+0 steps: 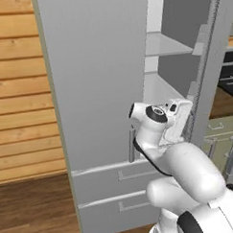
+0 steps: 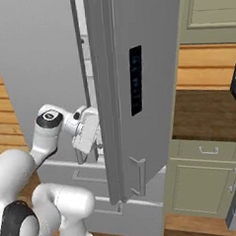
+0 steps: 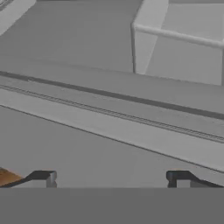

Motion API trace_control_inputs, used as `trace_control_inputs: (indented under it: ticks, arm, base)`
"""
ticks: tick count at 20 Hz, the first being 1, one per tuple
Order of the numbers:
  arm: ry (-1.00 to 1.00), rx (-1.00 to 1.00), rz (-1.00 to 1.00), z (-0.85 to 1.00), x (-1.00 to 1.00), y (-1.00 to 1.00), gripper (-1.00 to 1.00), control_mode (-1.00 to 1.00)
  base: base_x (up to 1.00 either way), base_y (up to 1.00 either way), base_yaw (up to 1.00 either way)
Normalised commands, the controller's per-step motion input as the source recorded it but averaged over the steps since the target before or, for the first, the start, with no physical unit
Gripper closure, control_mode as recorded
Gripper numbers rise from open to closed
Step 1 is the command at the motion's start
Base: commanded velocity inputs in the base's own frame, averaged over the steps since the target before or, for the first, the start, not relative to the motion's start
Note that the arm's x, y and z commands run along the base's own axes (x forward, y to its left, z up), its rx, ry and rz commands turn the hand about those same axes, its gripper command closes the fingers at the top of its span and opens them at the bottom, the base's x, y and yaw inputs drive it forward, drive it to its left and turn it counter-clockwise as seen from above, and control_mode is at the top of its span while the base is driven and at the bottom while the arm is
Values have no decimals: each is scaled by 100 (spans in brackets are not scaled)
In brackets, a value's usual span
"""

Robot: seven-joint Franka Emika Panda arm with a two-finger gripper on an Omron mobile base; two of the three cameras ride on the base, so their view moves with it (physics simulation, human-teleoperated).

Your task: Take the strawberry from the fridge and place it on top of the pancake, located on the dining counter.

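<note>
The fridge (image 1: pixel 97 81) is tall and light grey; its left door is shut and its right door (image 2: pixel 138 89) stands swung open. Pale shelves (image 1: pixel 165 44) show inside, with nothing visible on them. The strawberry is hidden from me. The pancake and the dining counter are out of view. My white hand (image 1: pixel 178 118) sits at handle height in the gap between the shut door and the open door's edge (image 2: pixel 88 131). In the hand view my gripper (image 3: pixel 111 178) is open, with nothing between its fingertips (image 3: pixel 43 177), and it faces the door's seal strip and a door bin (image 3: pixel 179 48).
Two fridge drawers (image 1: pixel 111 178) lie below the doors. Pale green cabinets (image 2: pixel 208 183) under a dark-brown counter (image 2: pixel 208 109) stand right of the open door. A wood-plank wall (image 1: pixel 16 94) runs left of the fridge. The open door closely flanks my hand.
</note>
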Motion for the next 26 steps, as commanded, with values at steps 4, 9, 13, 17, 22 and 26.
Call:
trace_control_inputs:
  ticks: [4, 9, 13, 17, 22, 26]
  arm:
    - [-11, 4, -6, 2, -67, -96, -100, -100]
    - [-21, 6, 0, 0, -21, -100, -100, -100]
    - [-26, 8, 0, 0, -25, -100, -100, -100]
    - [-26, 10, 0, 7, -38, -75, -100, -100]
    - [-17, 0, -1, 32, -17, 60, -100, -100]
    - [-4, 31, -1, 10, 0, 100, -100, -100]
  base:
    - [0, 0, 0]
    - [0, 0, 0]
    - [0, 0, 0]
    - [0, 0, 0]
    - [0, 0, 0]
    - [0, 0, 0]
